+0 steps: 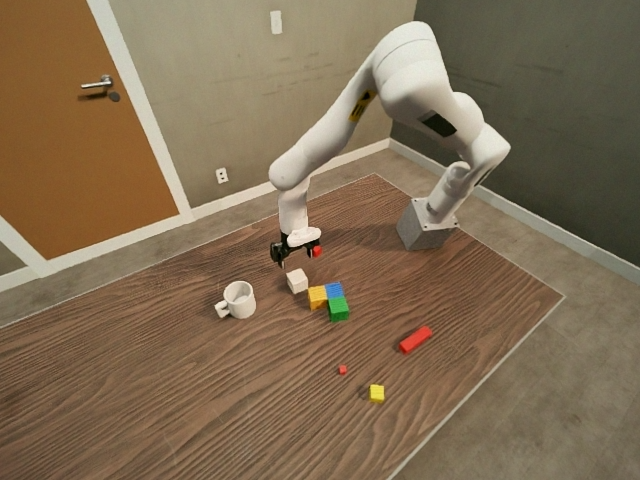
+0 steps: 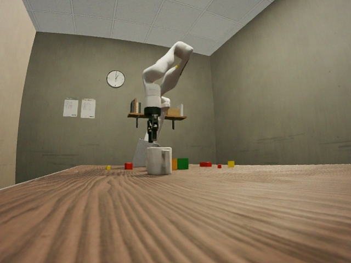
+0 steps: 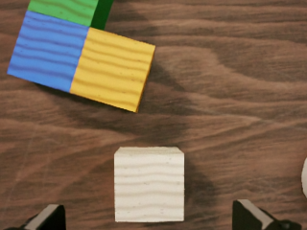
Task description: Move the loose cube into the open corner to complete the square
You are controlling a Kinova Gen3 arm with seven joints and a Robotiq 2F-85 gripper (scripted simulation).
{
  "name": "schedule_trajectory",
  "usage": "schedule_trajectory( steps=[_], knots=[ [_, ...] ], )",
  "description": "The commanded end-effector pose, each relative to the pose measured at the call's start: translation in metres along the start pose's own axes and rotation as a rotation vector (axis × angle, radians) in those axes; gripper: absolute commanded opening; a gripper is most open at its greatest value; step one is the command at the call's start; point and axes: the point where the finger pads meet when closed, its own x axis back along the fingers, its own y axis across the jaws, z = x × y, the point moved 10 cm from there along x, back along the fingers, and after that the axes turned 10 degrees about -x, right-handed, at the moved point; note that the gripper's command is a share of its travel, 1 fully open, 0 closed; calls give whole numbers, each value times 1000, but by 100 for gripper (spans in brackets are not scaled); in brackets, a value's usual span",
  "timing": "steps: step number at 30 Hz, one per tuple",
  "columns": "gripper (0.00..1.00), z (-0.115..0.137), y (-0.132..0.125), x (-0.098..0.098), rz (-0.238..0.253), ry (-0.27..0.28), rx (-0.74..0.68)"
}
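The loose white cube [image 1: 296,281] lies on the wooden table, a small gap away from the yellow cube [image 1: 316,297]. Yellow, blue [image 1: 334,289] and green [image 1: 338,308] cubes form an L. In the wrist view the white cube [image 3: 149,184] sits square between my two fingertips, with the yellow [image 3: 113,68], blue [image 3: 48,51] and green [image 3: 69,11] cubes above it. My gripper [image 1: 292,253] hangs open and empty just above the white cube. In the exterior view my gripper [image 2: 152,132] is above the mug, which hides the white cube.
A white mug [image 1: 237,300] stands left of the white cube. A small red cube [image 1: 316,251] lies behind my gripper. A red bar [image 1: 415,339], a tiny red cube [image 1: 342,369] and a small yellow cube [image 1: 376,393] lie to the front right. The arm's grey base [image 1: 425,229] is at the back.
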Motion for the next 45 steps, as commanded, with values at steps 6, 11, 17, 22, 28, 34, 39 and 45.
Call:
schedule_trajectory(
  steps=[6,11,17,22,28,34,39,45],
  knots=[
    [83,1,-1,0,3,4,-15],
    [83,1,-1,0,3,4,-15],
    [83,1,-1,0,3,4,-15],
    [83,1,-1,0,3,4,-15],
    [83,1,-1,0,3,4,-15],
    [83,1,-1,0,3,4,-15],
    [83,1,-1,0,3,4,-15],
    [83,1,-1,0,3,4,-15]
  ],
)
